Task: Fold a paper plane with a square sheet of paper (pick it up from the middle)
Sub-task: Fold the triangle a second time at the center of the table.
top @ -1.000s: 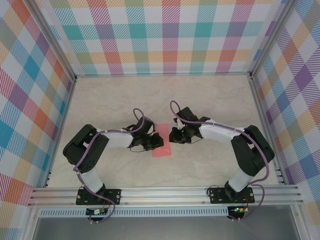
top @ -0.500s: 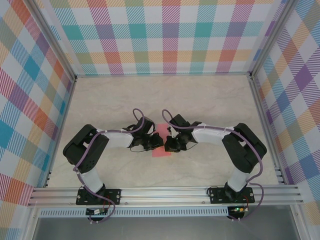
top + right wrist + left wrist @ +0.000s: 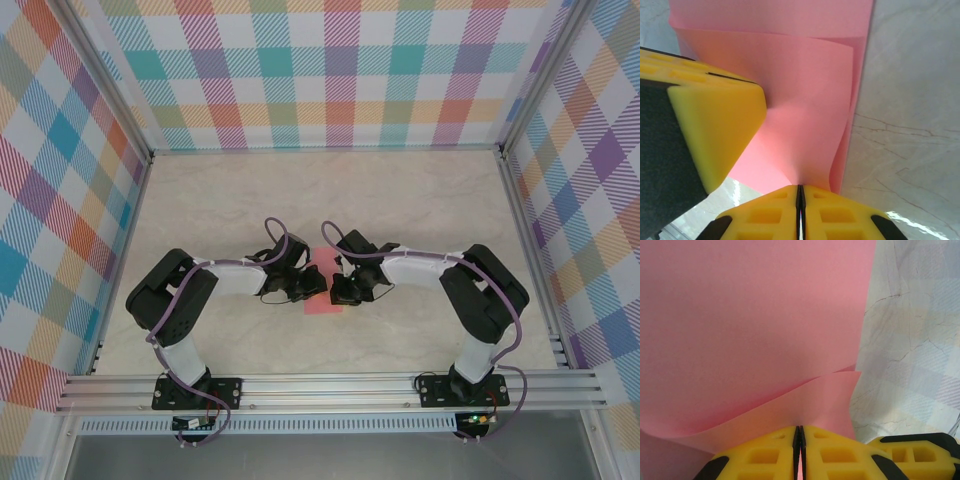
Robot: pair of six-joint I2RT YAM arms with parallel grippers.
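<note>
– While the two meet nose to nose, the left gripper (image 3: 799, 450) is clenched on the square sheet of paper (image 3: 750, 330), which spreads out ahead of it.
– Right gripper (image 3: 800, 210) pinches the opposite edge; the sheet's long axis lies crosswise between them, over the table (image 3: 910, 100).

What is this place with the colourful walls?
Likely a robot lab booth: a left arm and right arm bolted to a metal rail, a table, and checked walls on three sides.

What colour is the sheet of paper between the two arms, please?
The paper is plain salmon pink, and the left wrist view shows it best.
</note>
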